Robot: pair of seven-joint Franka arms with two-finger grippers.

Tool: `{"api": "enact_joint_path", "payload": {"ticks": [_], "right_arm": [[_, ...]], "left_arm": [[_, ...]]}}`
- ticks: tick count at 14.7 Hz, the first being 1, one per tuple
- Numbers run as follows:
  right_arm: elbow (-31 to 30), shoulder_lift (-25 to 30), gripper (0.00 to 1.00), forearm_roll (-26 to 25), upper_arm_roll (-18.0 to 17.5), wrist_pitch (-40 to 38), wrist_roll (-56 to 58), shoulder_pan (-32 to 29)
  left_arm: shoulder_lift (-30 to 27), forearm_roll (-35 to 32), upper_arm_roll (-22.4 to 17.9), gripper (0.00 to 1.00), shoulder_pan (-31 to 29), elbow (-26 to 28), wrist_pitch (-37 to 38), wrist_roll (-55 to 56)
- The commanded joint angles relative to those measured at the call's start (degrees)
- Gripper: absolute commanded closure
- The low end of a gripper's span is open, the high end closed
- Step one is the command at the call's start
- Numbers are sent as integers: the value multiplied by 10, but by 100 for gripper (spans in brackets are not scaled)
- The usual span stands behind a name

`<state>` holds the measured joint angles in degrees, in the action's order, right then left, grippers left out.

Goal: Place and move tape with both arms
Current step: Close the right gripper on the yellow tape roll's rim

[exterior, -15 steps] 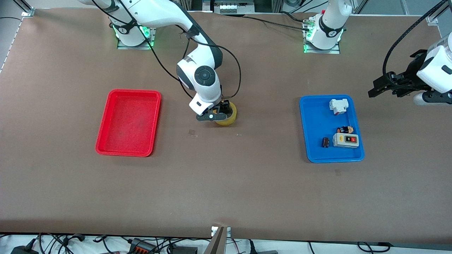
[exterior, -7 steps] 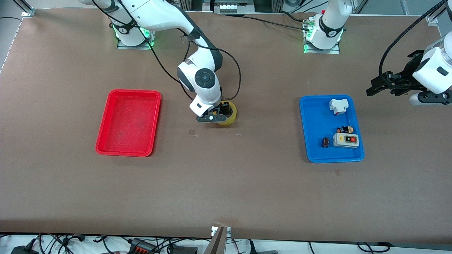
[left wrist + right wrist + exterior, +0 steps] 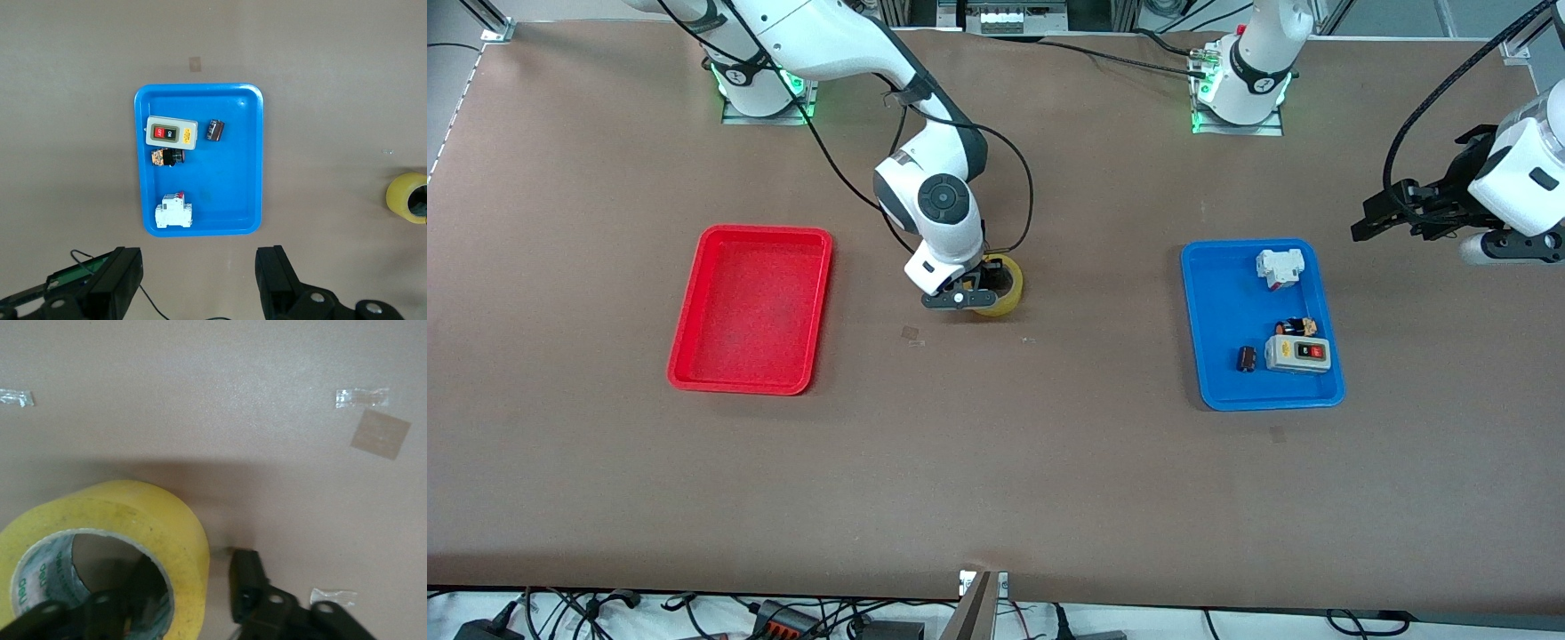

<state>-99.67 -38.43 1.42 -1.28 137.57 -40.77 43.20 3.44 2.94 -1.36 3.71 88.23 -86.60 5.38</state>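
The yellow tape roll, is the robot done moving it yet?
Not yet. Done: the tape roll lies on the table between the red tray and the blue tray, outside both. In hand: the right gripper straddles its wall, one finger outside, one in the hole, not clearly squeezing. Left: lifting and carrying it. The left gripper waits open above the table beside the blue tray.

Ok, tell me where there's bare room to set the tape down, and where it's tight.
The red tray holds nothing. Bare table runs between the tape and the blue tray, and all along the edge nearest the front camera. The blue tray is crowded at its end nearer that camera. The right gripper straddles the tape's wall; the left gripper waits in the air past the blue tray.
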Motion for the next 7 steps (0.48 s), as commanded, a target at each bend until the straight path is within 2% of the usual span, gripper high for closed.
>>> {"api": "enact_joint_path", "payload": {"ticks": [1, 5, 7], "right_arm": [[4, -1, 100, 1, 5, 6, -6, 8], [-1, 39, 100, 1, 6, -12, -6, 6], [-4, 70, 100, 1, 10, -48, -5, -5]], "left_arm": [[-14, -10, 0, 0, 0, 8, 5, -7], [-20, -9, 0, 0, 0, 15, 0, -8], [-20, -11, 0, 0, 0, 14, 1, -8]]}}
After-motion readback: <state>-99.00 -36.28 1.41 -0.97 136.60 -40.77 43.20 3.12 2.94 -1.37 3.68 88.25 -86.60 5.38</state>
